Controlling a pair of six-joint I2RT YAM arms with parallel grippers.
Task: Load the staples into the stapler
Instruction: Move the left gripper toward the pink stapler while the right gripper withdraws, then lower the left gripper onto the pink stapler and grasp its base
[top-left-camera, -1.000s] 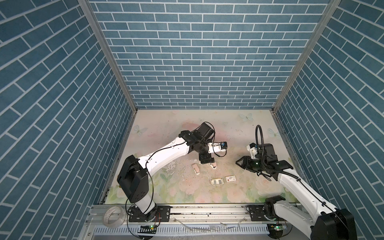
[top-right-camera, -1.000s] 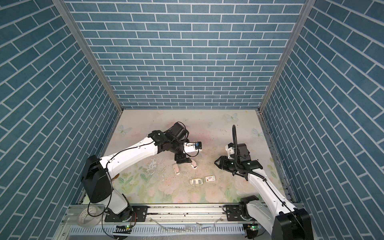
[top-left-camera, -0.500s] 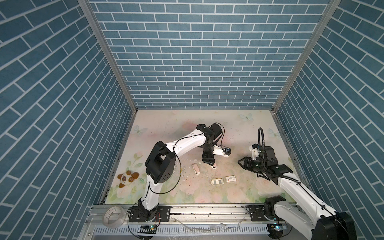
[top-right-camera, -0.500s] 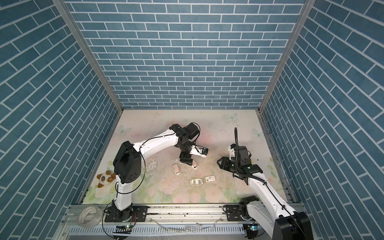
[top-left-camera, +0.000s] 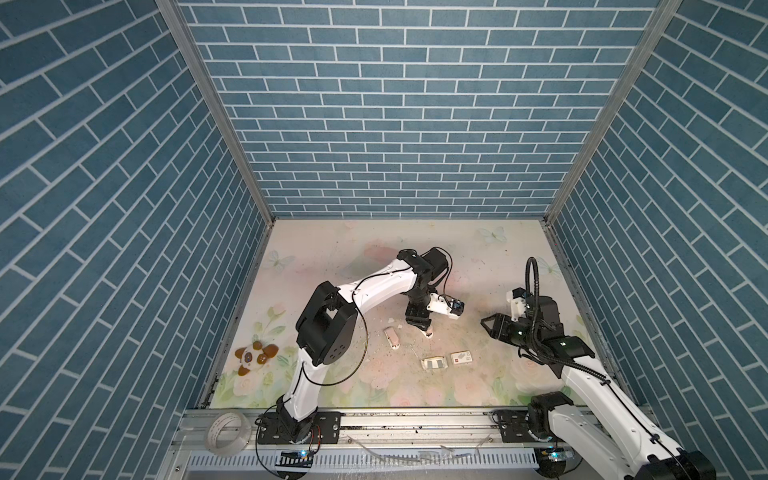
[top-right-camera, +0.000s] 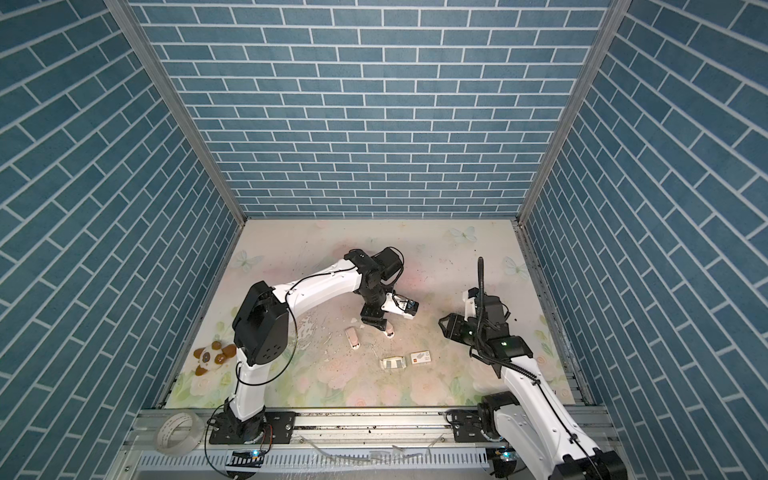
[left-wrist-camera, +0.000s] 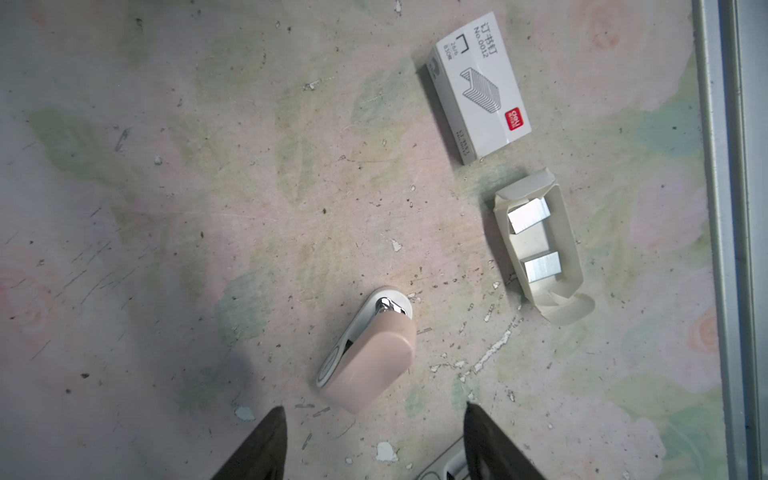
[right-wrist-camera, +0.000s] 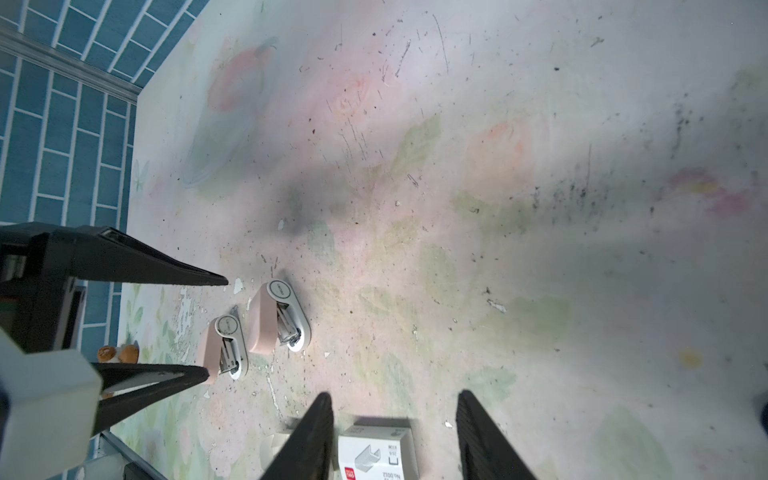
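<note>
1. Since a second ago the left arm has swung its elbow upright and in toward the middle, uncovering a plush toy (top-left-camera: 253, 355) by the left wall, while the left pincer (top-left-camera: 418, 323) has stayed over the same patch.
2. The staples (left-wrist-camera: 528, 217) show as two short silver-grey blocks, finely ribbed and bright. They lie crosswise at either end of a small white cardboard tray (left-wrist-camera: 565, 232), with bare cardboard between them.
3. That tray, its end flaps splayed, lies on the floral tabletop (top-left-camera: 332, 257) near the front rail. Just beside it, not touching, lies a white sleeve (left-wrist-camera: 478, 87) printed with a staple drawing and a red mark.
4. The stapler (left-wrist-camera: 370, 357) has a pink top on a white body, with bright metal at its nose. It lies near the tray, at the tips of the left pincer; they do not touch.
5. A second stapler (top-left-camera: 392, 337) of the same look lies close by, toward the left.
6. The left pincer points down with its jaws spread and nothing gripped.
7. The right pincer (right-wrist-camera: 395, 395) hangs over the tabletop to the right, well apart from the staples, jaws spread and empty.
</note>
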